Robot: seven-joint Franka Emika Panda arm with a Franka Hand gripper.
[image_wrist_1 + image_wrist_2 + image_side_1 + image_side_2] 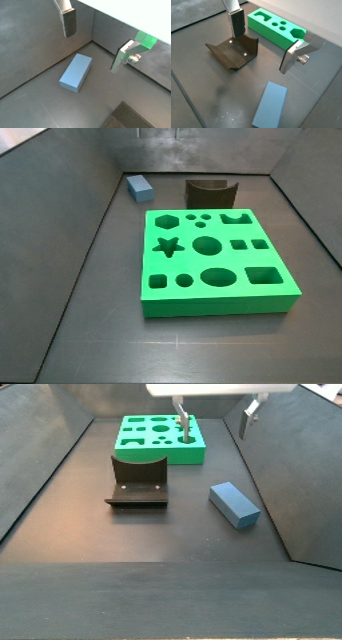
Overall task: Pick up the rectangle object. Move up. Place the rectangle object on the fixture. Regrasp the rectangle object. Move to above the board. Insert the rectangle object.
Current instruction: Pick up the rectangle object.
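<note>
— Was there room around the rectangle object?
— Yes. It lay flat on bare floor, clear of the fixture at its nine o'clock and the board at eleven; only the side wall crowded its three o'clock.
— And the hand?
— It hung spread and empty above, nothing between its fingers.

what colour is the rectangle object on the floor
Plain blue-grey; the rectangle object shows best in a wrist view, lying below the open, empty gripper.
</note>
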